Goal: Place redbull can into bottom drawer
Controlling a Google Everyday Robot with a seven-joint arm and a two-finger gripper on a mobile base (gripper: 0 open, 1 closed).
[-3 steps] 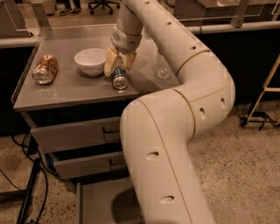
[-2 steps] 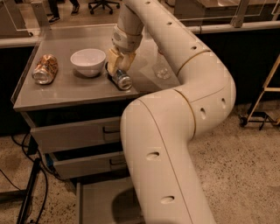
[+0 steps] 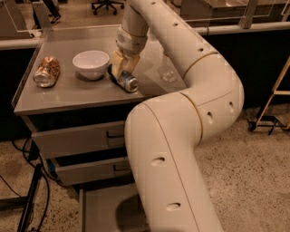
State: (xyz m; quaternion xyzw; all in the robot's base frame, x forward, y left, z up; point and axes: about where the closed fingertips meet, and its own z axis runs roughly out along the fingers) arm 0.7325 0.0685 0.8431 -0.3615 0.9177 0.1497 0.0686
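Gripper (image 3: 122, 67) upper centre on the redbull can (image 3: 127, 82), which lies tipped on the surface (image 3: 81, 94) just right of white bowl (image 3: 90, 63); jaws' hold indiscernible; orange can (image 3: 46, 71) left; arm (image 3: 181, 136) masks the open bottom drawer (image 3: 102, 208).

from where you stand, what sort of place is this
Probably an office or lab workspace, not a home: a rolling office chair base at the back, a speckled hard floor, and a grey steel drawer cabinet. The gripper is over the cabinet top, at the redbull can.
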